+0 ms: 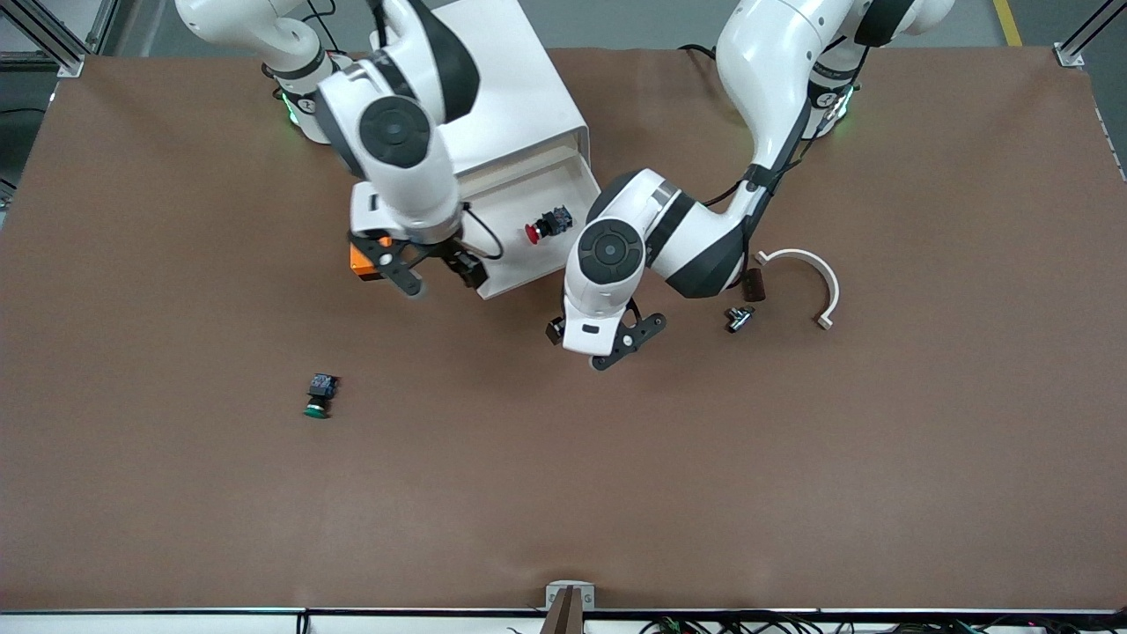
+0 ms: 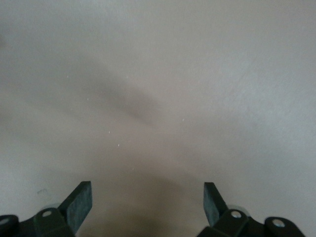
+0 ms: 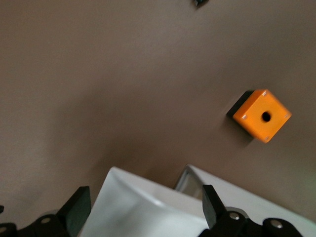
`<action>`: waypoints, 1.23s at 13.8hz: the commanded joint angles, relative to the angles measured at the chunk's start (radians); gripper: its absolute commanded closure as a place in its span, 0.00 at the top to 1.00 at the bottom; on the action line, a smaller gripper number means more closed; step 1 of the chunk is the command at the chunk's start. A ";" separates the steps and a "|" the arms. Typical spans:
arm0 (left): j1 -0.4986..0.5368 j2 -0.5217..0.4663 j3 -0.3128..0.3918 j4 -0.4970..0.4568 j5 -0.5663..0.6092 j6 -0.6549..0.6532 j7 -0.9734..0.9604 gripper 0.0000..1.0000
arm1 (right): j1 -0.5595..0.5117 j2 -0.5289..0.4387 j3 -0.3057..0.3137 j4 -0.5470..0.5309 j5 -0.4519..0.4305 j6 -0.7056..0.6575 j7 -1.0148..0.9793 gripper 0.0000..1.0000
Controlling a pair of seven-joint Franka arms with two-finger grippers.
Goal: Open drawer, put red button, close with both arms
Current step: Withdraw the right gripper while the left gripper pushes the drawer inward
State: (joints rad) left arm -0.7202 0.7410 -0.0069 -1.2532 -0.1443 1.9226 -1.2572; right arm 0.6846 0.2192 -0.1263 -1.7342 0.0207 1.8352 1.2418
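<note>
Front view shows the drawer (image 1: 528, 216) pulled out of the white cabinet (image 1: 502, 97), with the red button (image 1: 546, 225) lying inside it, between my two grippers. My right gripper (image 1: 433, 275) hangs over the drawer's front corner toward the right arm's end of the table, jaws spread and holding nothing; the orange box (image 1: 364, 261) sits on the table just beside it, and the right wrist view shows that box (image 3: 260, 115) apart from my fingers (image 3: 77, 207). My left gripper (image 1: 592, 345) hovers over bare table (image 1: 792, 493) by the drawer's other front corner, jaws spread wide, empty. A green button (image 1: 320, 395) lies well away from both jaws, nearer the front camera.
</note>
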 commanded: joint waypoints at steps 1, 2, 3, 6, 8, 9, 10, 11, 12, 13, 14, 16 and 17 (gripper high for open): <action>-0.025 -0.017 -0.018 -0.035 0.018 0.015 -0.001 0.99 | -0.126 -0.070 0.019 0.010 -0.008 -0.121 -0.204 1.00; -0.027 -0.015 -0.031 -0.037 0.017 0.015 -0.001 0.99 | -0.166 -0.078 0.020 0.022 -0.008 -0.158 -0.266 1.00; -0.025 -0.015 -0.047 -0.037 0.017 0.015 -0.002 0.99 | -0.193 -0.084 0.020 0.031 -0.007 -0.183 -0.312 1.00; -0.027 -0.014 -0.080 -0.037 0.015 0.013 -0.005 0.99 | -0.269 -0.103 0.019 0.036 -0.008 -0.218 -0.490 1.00; -0.027 -0.014 -0.103 -0.037 0.015 0.013 -0.007 0.99 | -0.330 -0.113 0.019 0.038 -0.010 -0.228 -0.606 1.00; -0.027 -0.012 -0.114 -0.037 0.015 0.013 -0.005 0.99 | -0.364 -0.119 0.019 0.038 -0.010 -0.234 -0.666 1.00; -0.027 -0.012 -0.122 -0.037 0.017 0.013 0.001 0.99 | -0.396 -0.127 0.019 0.039 -0.010 -0.249 -0.726 1.00; -0.027 -0.011 -0.128 -0.037 0.017 0.013 0.002 0.99 | -0.422 -0.132 0.019 0.051 -0.010 -0.269 -0.776 1.00; -0.027 -0.008 -0.140 -0.037 0.017 0.013 0.002 0.99 | -0.453 -0.133 0.019 0.068 -0.011 -0.299 -0.835 1.00; -0.027 -0.008 -0.151 -0.037 0.017 0.013 0.005 0.99 | -0.483 -0.132 0.019 0.091 -0.012 -0.324 -0.891 1.00; -0.027 -0.006 -0.159 -0.037 0.014 0.013 0.013 0.99 | -0.512 -0.132 0.019 0.110 -0.012 -0.339 -0.951 1.00; -0.027 -0.006 -0.179 -0.037 0.009 0.013 0.018 0.99 | -0.563 -0.124 0.019 0.140 -0.012 -0.340 -1.075 1.00; -0.025 -0.006 -0.192 -0.037 0.008 0.015 0.018 0.99 | -0.582 -0.121 0.019 0.154 -0.012 -0.337 -1.141 1.00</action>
State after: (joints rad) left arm -0.7488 0.7412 -0.1718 -1.2819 -0.1441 1.9234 -1.2473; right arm 0.1492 0.0949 -0.1279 -1.6138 0.0187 1.5124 0.2020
